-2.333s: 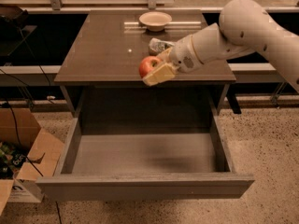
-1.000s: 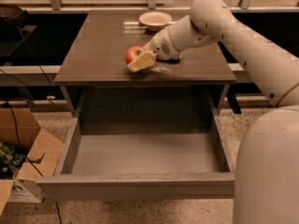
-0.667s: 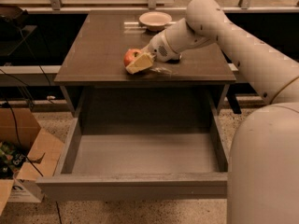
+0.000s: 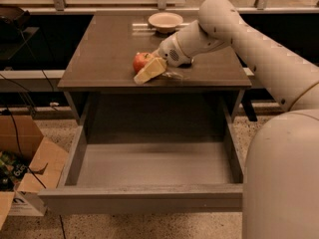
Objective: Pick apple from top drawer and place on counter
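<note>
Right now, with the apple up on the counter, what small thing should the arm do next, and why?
Probably move the gripper away from the apple. The apple looks set down on the counter with the gripper open around it, and the top drawer stands open and empty, so only backing away seems left.

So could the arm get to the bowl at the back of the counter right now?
Probably yes: the tool is at the apple on the counter, the bowl sits just behind it, and nothing covers it.

The small red apple point(image 4: 140, 60) (yellowish patch) sits on the glossy dark-brown counter point(image 4: 104, 49), at the gripper point(image 4: 145, 66). The shallow grey top drawer point(image 4: 149, 166) stands open.
</note>
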You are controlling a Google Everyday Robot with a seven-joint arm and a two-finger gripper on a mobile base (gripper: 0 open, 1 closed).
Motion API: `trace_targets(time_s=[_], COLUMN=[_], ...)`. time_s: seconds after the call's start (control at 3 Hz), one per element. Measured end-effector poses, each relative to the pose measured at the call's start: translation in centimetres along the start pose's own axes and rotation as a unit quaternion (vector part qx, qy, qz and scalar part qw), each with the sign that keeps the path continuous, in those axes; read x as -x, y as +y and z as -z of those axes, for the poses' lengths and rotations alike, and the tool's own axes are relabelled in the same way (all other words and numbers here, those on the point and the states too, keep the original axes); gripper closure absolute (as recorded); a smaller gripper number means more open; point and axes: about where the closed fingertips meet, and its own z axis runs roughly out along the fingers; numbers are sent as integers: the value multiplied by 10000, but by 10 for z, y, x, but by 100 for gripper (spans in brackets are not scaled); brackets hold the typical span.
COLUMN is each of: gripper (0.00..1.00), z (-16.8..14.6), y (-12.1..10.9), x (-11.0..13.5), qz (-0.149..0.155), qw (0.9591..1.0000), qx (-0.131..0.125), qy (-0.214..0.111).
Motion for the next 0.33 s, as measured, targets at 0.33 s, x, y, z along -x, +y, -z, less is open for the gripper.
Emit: trace_targets(time_s=[0.33], gripper=[0], z=[0], y=[0], x=[0], qz=[0], qw=[10000], qx=[0], qy=[0])
